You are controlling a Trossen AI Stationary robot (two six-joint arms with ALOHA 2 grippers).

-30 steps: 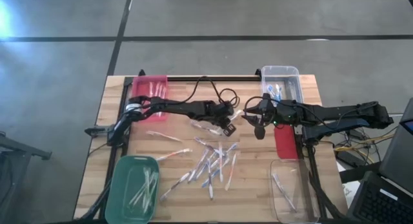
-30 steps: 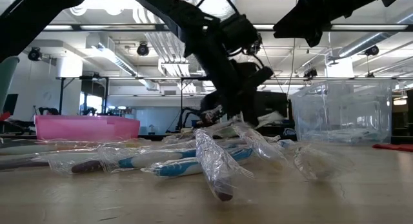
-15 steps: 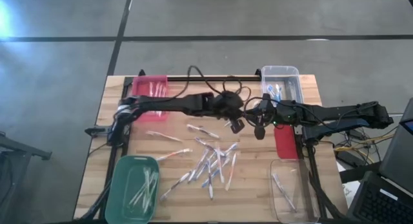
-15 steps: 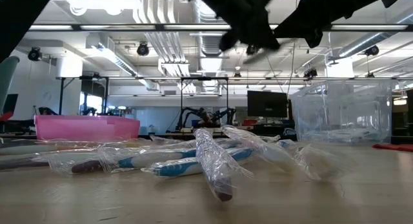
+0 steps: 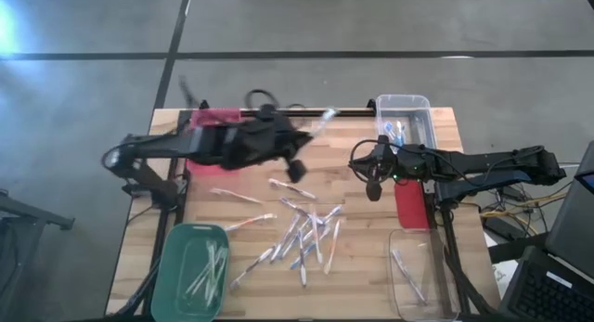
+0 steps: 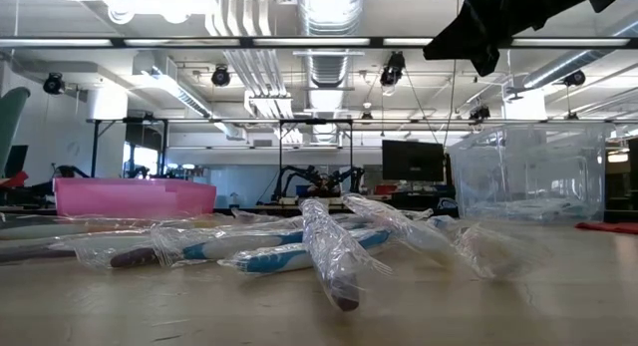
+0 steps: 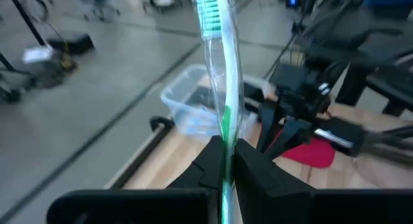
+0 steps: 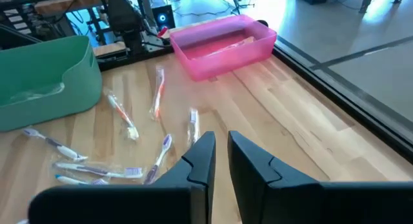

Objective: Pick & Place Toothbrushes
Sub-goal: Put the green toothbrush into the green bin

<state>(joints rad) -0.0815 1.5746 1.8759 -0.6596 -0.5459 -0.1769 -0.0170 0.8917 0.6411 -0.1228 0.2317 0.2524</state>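
Between the closed fingers of the left claw (image 7: 227, 161) a wrapped green toothbrush (image 7: 218, 69) is gripped, its long axis pointing away from the wrist, bristles outermost. The green bin (image 5: 190, 272) lies at the table's (image 5: 362, 285) near left corner, with the loose toothbrushes (image 5: 306, 237) mid-table beside that route. The right claw (image 8: 221, 161) is held above mid-table, nearly closed and empty.
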